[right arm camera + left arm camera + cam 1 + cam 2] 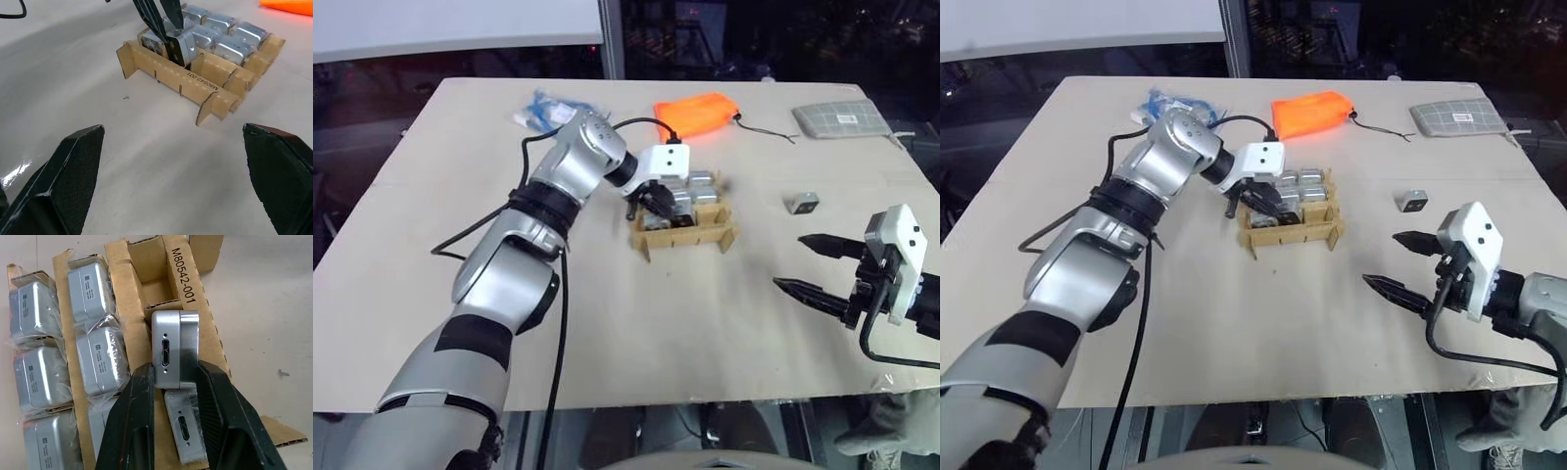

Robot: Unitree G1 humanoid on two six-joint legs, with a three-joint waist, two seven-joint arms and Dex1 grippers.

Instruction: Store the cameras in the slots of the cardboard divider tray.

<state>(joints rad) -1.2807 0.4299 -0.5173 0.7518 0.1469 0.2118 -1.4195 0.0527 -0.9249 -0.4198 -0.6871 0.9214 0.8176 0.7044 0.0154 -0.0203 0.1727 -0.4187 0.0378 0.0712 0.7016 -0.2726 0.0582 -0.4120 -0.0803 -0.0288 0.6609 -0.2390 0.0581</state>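
Note:
The cardboard divider tray (pixel 686 238) stands mid-table, and several of its slots hold silver-grey cameras (pixel 98 360) wrapped in clear film. My left gripper (pixel 175 367) is shut on a bare camera (pixel 175 340), held tilted just above the tray's near row. Under it, another bare camera (pixel 185 431) sits in a slot. The end slot (pixel 156 289) of that row is empty. One loose camera (pixel 801 203) lies on the table to the right of the tray. My right gripper (pixel 788 262) hovers open to the right, nearer the front edge, holding nothing.
An orange pouch (pixel 697 114) lies behind the tray. A grey gridded pad (pixel 842 118) sits at the far right. A blue-and-white plastic bag (pixel 543 110) lies at the far left. A black cable (pixel 489 227) trails along my left arm.

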